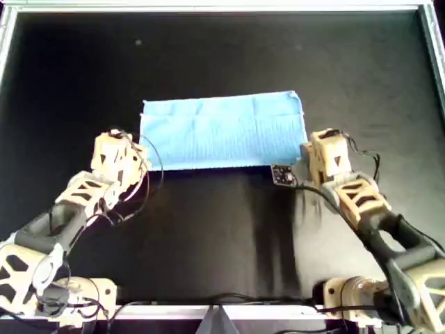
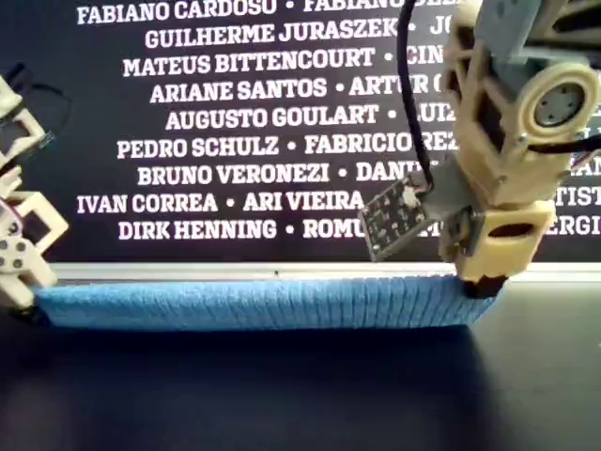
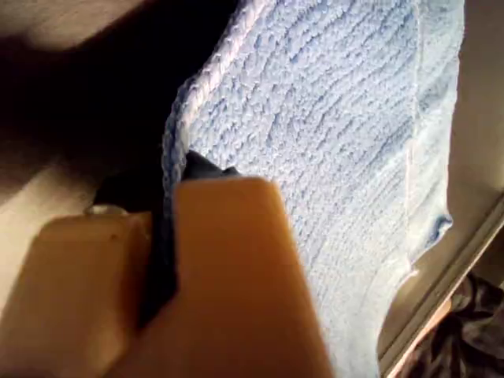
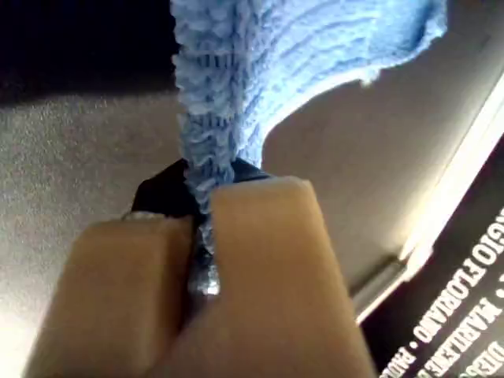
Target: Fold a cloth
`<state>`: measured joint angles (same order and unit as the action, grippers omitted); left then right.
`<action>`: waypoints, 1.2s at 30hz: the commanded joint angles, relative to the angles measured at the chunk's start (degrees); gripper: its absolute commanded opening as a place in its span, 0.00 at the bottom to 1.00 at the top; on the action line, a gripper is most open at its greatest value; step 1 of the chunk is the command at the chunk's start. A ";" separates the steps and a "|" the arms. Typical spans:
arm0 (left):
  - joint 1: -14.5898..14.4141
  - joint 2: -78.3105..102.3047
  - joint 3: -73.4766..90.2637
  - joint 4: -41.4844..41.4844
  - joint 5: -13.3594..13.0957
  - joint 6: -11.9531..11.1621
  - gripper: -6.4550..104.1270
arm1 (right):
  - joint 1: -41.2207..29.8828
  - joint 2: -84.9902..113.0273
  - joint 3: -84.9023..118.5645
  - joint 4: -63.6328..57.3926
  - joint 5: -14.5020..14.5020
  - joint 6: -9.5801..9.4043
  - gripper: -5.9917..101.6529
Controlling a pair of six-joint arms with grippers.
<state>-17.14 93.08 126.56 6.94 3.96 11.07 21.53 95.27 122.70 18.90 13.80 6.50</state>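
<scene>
A black matte table point(image 1: 222, 243) with a pale metal rim carries the cloth point(image 1: 222, 131), a blue rectangle lying just above centre in the overhead view. The left gripper point(image 1: 137, 149) pinches the cloth's eight o'clock corner, jaws closed on fabric; the right gripper point(image 1: 306, 149) clamps its four o'clock corner likewise. A dark banner point(image 2: 244, 122) of white names stands behind.

A black worktop point(image 1: 208, 236) with a pale metal rim point(image 1: 208, 8) fills the overhead view. In the exterior view, a dark banner point(image 2: 235, 122) with white printed names stands behind it.
</scene>
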 commanded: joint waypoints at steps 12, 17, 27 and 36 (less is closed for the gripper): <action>-0.70 4.75 5.10 0.18 0.09 0.26 0.04 | 0.00 5.36 3.96 -1.67 -0.09 0.35 0.04; -0.70 4.75 5.63 0.26 -0.53 0.26 0.04 | 0.00 5.36 5.19 -1.76 -0.09 0.35 0.05; -0.70 4.92 5.19 0.26 0.18 0.09 0.12 | 0.00 5.36 5.10 -1.85 -0.18 0.44 0.17; -0.18 16.00 10.20 0.35 -0.88 0.26 0.63 | -0.09 5.62 5.54 -1.58 -0.09 0.09 0.58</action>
<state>-18.11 102.30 135.62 7.21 2.99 10.99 21.36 96.77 128.58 18.90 13.80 6.50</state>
